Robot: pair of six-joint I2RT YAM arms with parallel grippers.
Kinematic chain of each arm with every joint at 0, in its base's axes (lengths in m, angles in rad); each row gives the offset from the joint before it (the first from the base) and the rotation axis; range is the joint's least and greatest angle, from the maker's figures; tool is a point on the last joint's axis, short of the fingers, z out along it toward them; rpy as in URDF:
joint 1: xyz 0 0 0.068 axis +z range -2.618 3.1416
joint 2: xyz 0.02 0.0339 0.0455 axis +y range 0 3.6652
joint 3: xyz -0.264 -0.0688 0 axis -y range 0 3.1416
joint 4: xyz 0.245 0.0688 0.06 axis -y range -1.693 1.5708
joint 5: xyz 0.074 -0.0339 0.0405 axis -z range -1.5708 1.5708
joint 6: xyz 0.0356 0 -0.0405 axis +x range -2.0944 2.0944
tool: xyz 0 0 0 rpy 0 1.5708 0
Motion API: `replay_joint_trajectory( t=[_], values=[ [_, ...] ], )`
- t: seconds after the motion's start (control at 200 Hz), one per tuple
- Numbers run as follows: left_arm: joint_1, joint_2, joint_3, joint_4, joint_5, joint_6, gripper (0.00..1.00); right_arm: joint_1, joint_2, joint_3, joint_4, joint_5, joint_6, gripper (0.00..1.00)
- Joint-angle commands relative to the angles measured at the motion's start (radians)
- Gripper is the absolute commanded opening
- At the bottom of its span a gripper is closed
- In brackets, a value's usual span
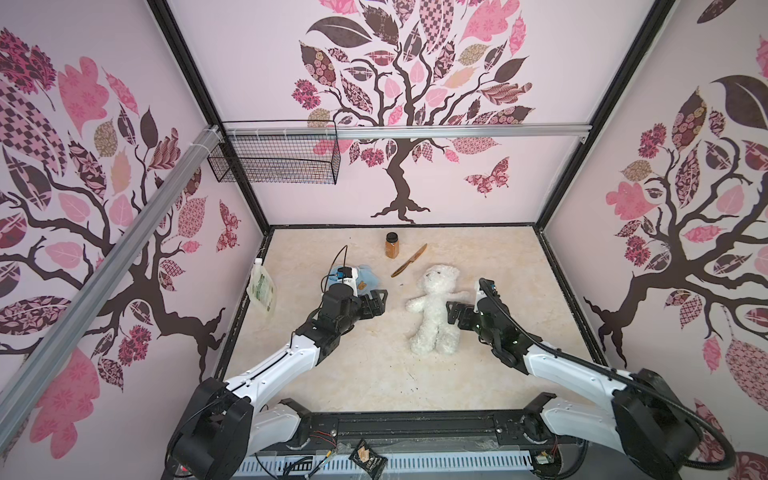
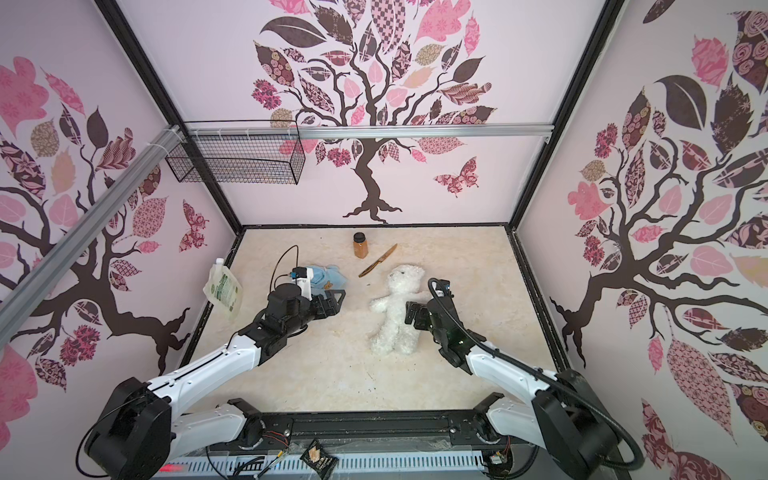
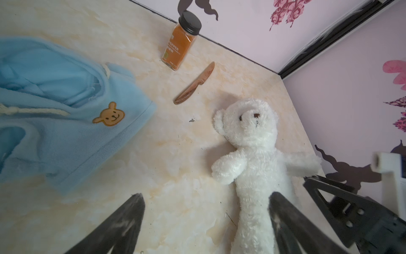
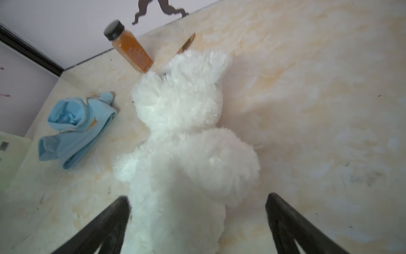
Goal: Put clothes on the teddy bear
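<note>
Right gripper [image 1: 453, 316]: jaws spread wide, unclamped, at the flank of the teddy bear [image 1: 434, 307]. Left gripper [image 1: 379, 302]: jaws wide, empty, just beside light blue hooded shirt [image 1: 368, 277]. Bear: face-up, right of centre. Beyond: wooden knife [image 1: 409, 260], pepper jar [image 1: 392, 246].

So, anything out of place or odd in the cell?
Nothing spilled or damaged. The light blue hoodie lies bunched up, not flat; a spouted pouch leans on the left wall; a dark packet lies by the front rail.
</note>
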Motion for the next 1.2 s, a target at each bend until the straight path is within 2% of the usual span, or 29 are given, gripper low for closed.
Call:
replay_joint_trajectory(
  t=[0.0, 0.095, 0.235, 0.295, 0.39, 0.485, 0.56, 0.65, 0.76, 0.92, 1.02, 1.195],
  values=[
    [-0.004, -0.016, 0.030, -0.075, 0.013, 0.012, 0.92, 0.003, 0.126, 0.036, 0.131, -0.072, 0.007, 1.00],
    [-0.004, -0.027, 0.035, -0.108, 0.007, 0.026, 0.92, -0.003, 0.239, 0.064, 0.194, -0.109, 0.023, 0.91],
    [-0.004, -0.066, 0.039, -0.169, -0.008, 0.043, 0.92, -0.023, 0.283, 0.007, 0.407, -0.227, -0.017, 0.55],
    [-0.005, -0.084, 0.031, -0.184, -0.022, 0.041, 0.93, -0.058, 0.277, -0.028, 0.502, -0.336, -0.045, 0.43],
    [-0.004, -0.107, 0.012, -0.192, -0.056, -0.006, 0.93, -0.151, 0.271, -0.058, 0.648, -0.606, -0.049, 0.31],
    [-0.004, -0.125, -0.009, -0.183, -0.063, -0.064, 0.94, -0.186, 0.225, -0.083, 0.740, -0.752, -0.074, 0.30],
    [-0.002, -0.147, -0.016, -0.191, -0.069, -0.084, 0.94, -0.186, 0.155, -0.077, 0.723, -0.824, -0.126, 0.28],
    [0.002, -0.188, -0.022, -0.210, -0.098, -0.092, 0.95, -0.187, 0.060, -0.067, 0.744, -0.876, -0.125, 0.24],
    [0.015, -0.237, -0.023, -0.229, -0.130, -0.080, 0.96, -0.186, -0.058, -0.020, 0.718, -0.913, -0.115, 0.22],
    [0.022, -0.271, -0.006, -0.247, -0.133, -0.086, 0.96, -0.186, -0.211, 0.078, 0.598, -0.965, -0.181, 0.18],
    [0.023, -0.271, -0.004, -0.239, -0.121, -0.092, 0.95, -0.186, -0.241, 0.124, 0.572, -1.013, -0.189, 0.15],
    [0.022, -0.262, -0.003, -0.240, -0.118, -0.092, 0.96, -0.187, -0.234, 0.129, 0.594, -1.031, -0.177, 0.14]
  ],
)
